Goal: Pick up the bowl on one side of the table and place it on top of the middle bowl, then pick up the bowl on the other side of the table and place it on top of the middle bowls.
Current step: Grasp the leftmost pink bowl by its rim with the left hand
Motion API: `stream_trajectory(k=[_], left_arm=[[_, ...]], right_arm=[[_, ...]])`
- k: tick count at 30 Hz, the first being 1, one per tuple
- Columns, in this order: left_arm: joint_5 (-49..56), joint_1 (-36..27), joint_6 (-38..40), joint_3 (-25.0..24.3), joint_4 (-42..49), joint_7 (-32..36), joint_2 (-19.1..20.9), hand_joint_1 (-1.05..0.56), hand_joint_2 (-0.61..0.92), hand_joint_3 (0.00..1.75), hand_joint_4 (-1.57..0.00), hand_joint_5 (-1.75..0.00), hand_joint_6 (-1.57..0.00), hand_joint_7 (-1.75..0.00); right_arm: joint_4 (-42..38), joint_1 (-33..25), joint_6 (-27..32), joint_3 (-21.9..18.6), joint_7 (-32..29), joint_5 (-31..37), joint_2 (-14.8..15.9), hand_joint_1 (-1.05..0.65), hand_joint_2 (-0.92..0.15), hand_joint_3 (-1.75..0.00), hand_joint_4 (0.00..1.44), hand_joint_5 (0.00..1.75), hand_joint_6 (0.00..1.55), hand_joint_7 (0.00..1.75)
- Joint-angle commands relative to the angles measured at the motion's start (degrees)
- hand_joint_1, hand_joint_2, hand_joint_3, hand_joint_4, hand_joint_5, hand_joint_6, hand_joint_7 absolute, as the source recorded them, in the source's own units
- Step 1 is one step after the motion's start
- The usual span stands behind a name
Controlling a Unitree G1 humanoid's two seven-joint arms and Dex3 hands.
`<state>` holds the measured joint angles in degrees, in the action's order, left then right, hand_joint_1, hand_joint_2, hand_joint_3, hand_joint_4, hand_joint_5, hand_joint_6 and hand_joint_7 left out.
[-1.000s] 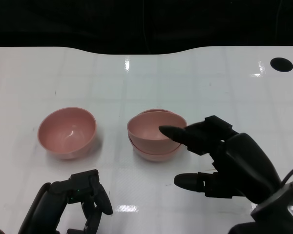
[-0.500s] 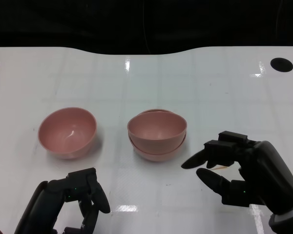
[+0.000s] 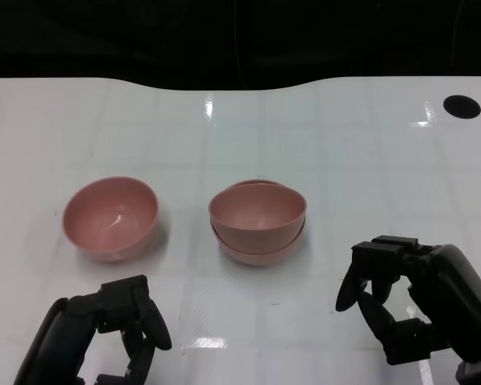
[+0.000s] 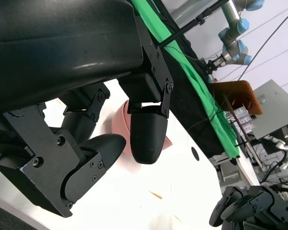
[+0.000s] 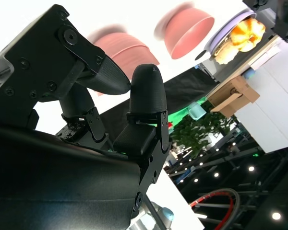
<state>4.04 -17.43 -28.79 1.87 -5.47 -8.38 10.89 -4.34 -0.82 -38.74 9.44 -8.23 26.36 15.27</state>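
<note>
Hands came first in the head view: the right hand [image 3: 413, 301] sat at the near right of the white table [image 3: 240, 128], its fingers curled in on nothing and touching no bowl. The left hand [image 3: 104, 333] sat at the near left, its fingers likewise curled with nothing in them; its lower part was cut off by the picture's edge. Between and beyond them stood the stacked bowls [image 3: 258, 221], one pink bowl nested in another at the middle of the table, mouths facing up, the upper one sitting slightly askew in the lower. The single pink bowl [image 3: 111, 217] stood well apart on the robot's left side, upright with its mouth up and a little toward the camera.

In the left wrist view, the left hand's fingers [image 4: 146, 136] were bent close together around empty space, hiding most of a pink bowl behind them; which bowl it was could not be told. The right hand [image 4: 249, 208] showed small at the far corner, its fingers curled.

In the right wrist view, the right hand's fingers [image 5: 146, 93] were drawn in with nothing between them. The stacked bowls [image 5: 122, 48] appeared blurred past the fingers, and the single pink bowl [image 5: 188, 28] farther off, beside a plate of food [image 5: 240, 33] off the table.
</note>
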Motion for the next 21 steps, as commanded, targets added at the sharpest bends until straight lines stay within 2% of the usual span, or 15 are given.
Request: stream_trajectory(k=[1, 6, 9, 11, 13, 14, 16, 21], left_arm=[[0.0, -0.5, 1.3, -1.3, -1.1, 0.3, 0.6, -0.1, 0.36, 1.41, -0.81, -1.64, -0.81, -1.39], [-1.0, -0.9, 3.8, -2.3, -2.7, -0.2, 0.7, -0.13, 0.45, 1.22, -0.71, -1.53, -0.78, -1.16], [-1.7, -1.0, 4.8, -2.7, -3.4, -0.5, 0.7, -0.12, 0.51, 1.11, -0.68, -1.4, -0.76, -1.05], [-1.3, -0.9, 5.4, -3.0, -3.9, -0.4, 0.9, -0.14, 0.6, 0.88, -0.64, -1.27, -0.7, -0.87], [-0.2, -0.8, 7.1, -3.1, -5.3, -0.2, 1.3, -0.15, 0.65, 0.77, -0.63, -1.23, -0.69, -0.8], [0.7, -0.8, 8.6, -3.2, -6.7, -0.1, 1.7, -0.21, 0.78, 0.52, -0.56, -1.16, -0.65, -0.68], [2.7, -0.9, 11.4, -3.5, -9.4, 0.1, 2.2, -0.29, 0.89, 0.3, -0.5, -1.07, -0.61, -0.53], [6.8, -0.5, 18.1, -4.3, -15.2, 0.0, 3.1, -0.35, 0.92, 0.24, -0.47, -0.92, -0.6, -0.28]], right_arm=[[-0.4, 0.0, 0.6, -0.6, 0.9, -1.3, 0.3, -0.13, -0.19, -1.61, 0.9, 1.75, 0.79, 1.55], [0.0, 0.1, 2.1, -0.3, 1.8, -0.8, -0.2, -0.13, -0.17, -1.65, 0.93, 1.75, 0.8, 1.58], [0.2, 0.0, 2.8, 0.0, 1.8, -0.3, -0.7, -0.12, -0.15, -1.66, 0.94, 1.75, 0.8, 1.59], [0.2, 0.0, 2.9, 0.2, 1.6, 0.1, -0.9, -0.11, -0.13, -1.67, 0.95, 1.75, 0.81, 1.59], [0.4, 0.0, 3.3, 0.2, 1.6, 0.4, -1.1, -0.1, -0.13, -1.68, 0.95, 1.75, 0.81, 1.59], [0.5, -0.1, 3.5, 0.2, 1.6, 0.6, -1.3, -0.09, -0.12, -1.68, 0.96, 1.75, 0.81, 1.59], [0.9, -0.3, 3.9, 0.3, 1.7, 0.6, -1.5, -0.08, -0.12, -1.69, 0.97, 1.75, 0.81, 1.58], [1.3, -0.2, 4.6, 0.5, 2.3, 0.3, -1.6, -0.07, -0.11, -1.71, 0.98, 1.75, 0.82, 1.58]])
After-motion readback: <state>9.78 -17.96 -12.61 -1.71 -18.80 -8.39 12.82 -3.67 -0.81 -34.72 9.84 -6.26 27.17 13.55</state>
